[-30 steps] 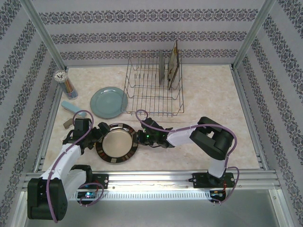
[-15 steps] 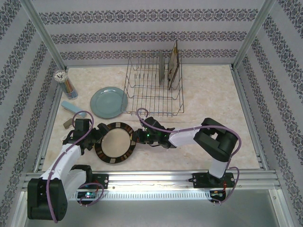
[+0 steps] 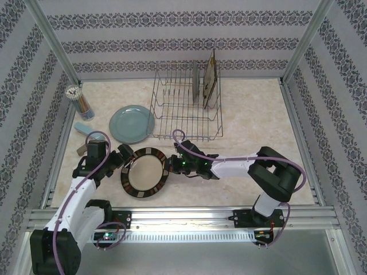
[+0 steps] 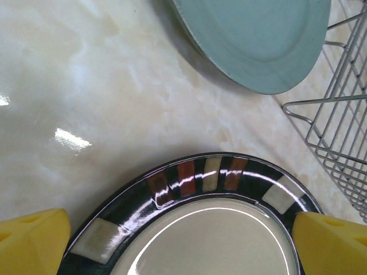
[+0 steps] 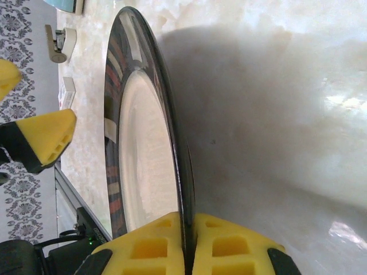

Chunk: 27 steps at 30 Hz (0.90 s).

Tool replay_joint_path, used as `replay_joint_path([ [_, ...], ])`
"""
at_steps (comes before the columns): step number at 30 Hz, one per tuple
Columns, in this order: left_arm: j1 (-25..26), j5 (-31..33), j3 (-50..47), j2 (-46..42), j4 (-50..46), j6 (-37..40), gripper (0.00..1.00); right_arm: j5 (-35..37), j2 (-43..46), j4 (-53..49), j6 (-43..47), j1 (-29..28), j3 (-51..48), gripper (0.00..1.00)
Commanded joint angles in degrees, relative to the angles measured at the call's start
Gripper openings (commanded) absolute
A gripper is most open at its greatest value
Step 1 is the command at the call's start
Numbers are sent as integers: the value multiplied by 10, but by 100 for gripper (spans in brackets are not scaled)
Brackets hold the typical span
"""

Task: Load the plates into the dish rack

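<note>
The right gripper (image 5: pixel 186 252) is clenched on the rim of the dark-brown-rimmed round plate with pale blocks (image 3: pixel 143 173). It holds the plate tilted, near the silver wire dish rack (image 3: pixel 186 109), likely ready to slot upright between tines. The left gripper (image 3: pixel 118 161) gapes at the opposite rim, holding nothing.

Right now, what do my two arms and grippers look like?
Left arm and right arm: white links, black joints, a purple cable looping along each. Left gripper and right gripper: black bodies, blocky yellow fingertips with square cut-outs.
</note>
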<state>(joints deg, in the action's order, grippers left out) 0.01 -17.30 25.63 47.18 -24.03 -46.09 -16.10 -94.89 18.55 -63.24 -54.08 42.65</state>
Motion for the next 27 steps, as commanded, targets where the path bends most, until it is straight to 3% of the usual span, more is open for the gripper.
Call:
replay_joint_path([
  [1,5,11,28,-12,-40,16,100,-9,33,11,1,11,-1,0],
  [27,5,25,102,-20,-94,35,100,-104,104,-100,57,28,100,0],
])
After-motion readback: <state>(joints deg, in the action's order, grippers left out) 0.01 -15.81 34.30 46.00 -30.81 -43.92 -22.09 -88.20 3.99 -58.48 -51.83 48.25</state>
